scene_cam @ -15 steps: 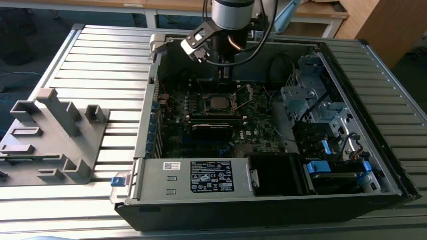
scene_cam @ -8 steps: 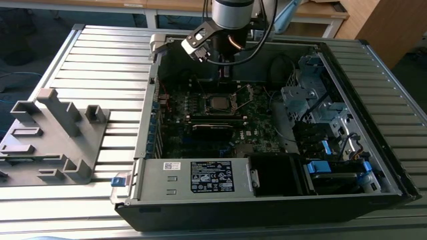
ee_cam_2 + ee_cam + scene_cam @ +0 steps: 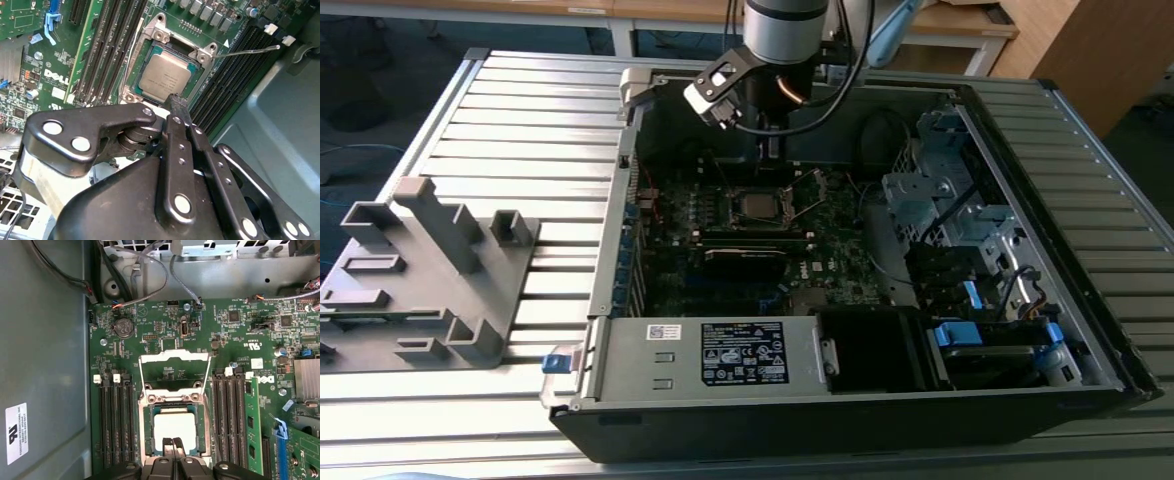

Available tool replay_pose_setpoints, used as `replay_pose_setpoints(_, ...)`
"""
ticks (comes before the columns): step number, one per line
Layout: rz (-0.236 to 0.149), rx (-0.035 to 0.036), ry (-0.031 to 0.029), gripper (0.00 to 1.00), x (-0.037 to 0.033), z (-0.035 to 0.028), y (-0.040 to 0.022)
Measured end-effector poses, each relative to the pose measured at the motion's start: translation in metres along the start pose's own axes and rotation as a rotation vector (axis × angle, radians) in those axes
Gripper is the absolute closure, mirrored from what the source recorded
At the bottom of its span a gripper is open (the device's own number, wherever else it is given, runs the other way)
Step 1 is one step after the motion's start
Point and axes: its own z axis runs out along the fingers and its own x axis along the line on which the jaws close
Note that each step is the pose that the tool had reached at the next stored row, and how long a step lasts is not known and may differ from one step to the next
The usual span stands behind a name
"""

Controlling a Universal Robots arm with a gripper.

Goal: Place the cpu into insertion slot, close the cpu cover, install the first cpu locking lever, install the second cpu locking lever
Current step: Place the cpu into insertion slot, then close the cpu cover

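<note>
The gripper (image 3: 174,444) has its fingers (image 3: 169,452) pressed together with nothing between them. In both wrist views the tips hang over the socket edge nearest the arm and overlap the rim of the cpu (image 3: 175,427). Whether they touch it cannot be told.

The cpu lies flat in the socket (image 3: 146,425), dull metal top facing up. Its sides are square to the socket frame and parallel to the memory slots (image 3: 116,425). Being square, it has no long axis. Faint print marks its top.

The cpu cover (image 3: 173,356) is swung open off the socket's far edge, away from the fingers, and green board shows through its square opening. A thin locking lever (image 3: 250,50) sticks out from a socket corner, slanting over the neighbouring memory slots.

Both banks of memory slots sit just beside the socket, one on each side. A green memory module (image 3: 252,425) stands upright beyond one bank. Cables (image 3: 150,265) loop past the board's far edge.

The grey case wall (image 3: 45,340) carries a white label (image 3: 16,432) with dark print. In the exterior view the power supply (image 3: 627,370) bears a black-and-white sticker (image 3: 744,353). The computer case (image 3: 854,420) lies open-side up on a slatted metal table (image 3: 507,120), leaving free room above the board where the arm reaches in.
</note>
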Motion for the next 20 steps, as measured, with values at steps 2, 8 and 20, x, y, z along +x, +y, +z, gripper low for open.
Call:
replay_pose_setpoints(2,0.0,-0.0001,0.0002,0.89,0.0,0.0001,0.0)
replay_pose_setpoints(8,0.0,-0.0001,0.0002,0.89,0.0,0.0001,0.0)
replay_pose_setpoints(20,-0.001,-0.0001,0.0002,0.89,0.0001,-0.0076,0.0002)
